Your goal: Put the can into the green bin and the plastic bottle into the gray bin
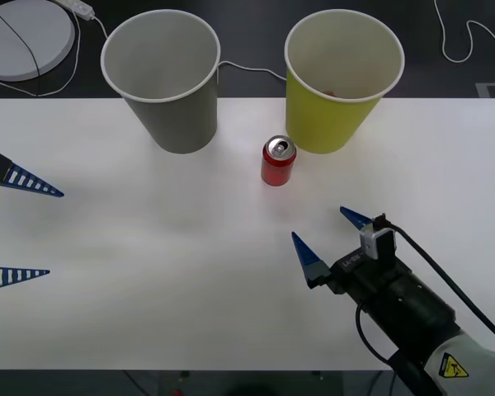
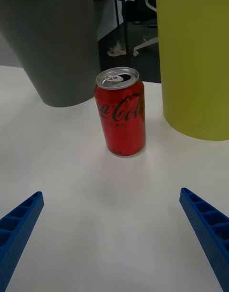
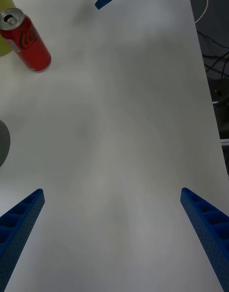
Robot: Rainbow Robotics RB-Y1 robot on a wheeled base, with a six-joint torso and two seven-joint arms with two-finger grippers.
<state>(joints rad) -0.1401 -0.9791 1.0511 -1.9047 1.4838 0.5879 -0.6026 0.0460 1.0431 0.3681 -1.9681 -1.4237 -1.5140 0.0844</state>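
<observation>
Front view is showing a big white table (image 1: 148, 272). Two big bins are standing at the far side: the gray bin (image 1: 167, 82) on the left and the green bin (image 1: 338, 82) on the right. The can (image 1: 277, 161) is standing upright between them, a bit nearer, just beside the green bin. The right gripper (image 1: 332, 239) is hanging near the can with its fingers spread wide, holding nothing. The left gripper (image 1: 21, 231) is waiting at the left edge, fingers spread too.
</observation>
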